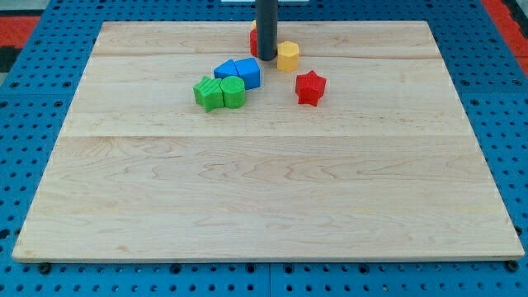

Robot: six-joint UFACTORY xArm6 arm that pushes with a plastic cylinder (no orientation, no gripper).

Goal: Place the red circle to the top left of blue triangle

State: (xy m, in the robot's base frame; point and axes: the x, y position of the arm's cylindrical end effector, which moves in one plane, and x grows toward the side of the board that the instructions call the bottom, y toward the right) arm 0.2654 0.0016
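The red circle (254,39) is near the view's top centre, mostly hidden behind my rod. My tip (266,58) rests on the board just right of the red circle and left of a yellow block (287,56). The blue triangle (224,69) lies below and to the left of the tip, touching a blue cube (247,73) on its right. The red circle sits up and to the right of the blue triangle.
Two green blocks (208,92) (233,91) sit side by side just below the blue ones. A red star (310,87) lies to the right, below the yellow block. The wooden board (264,206) is framed by a blue pegboard (25,165).
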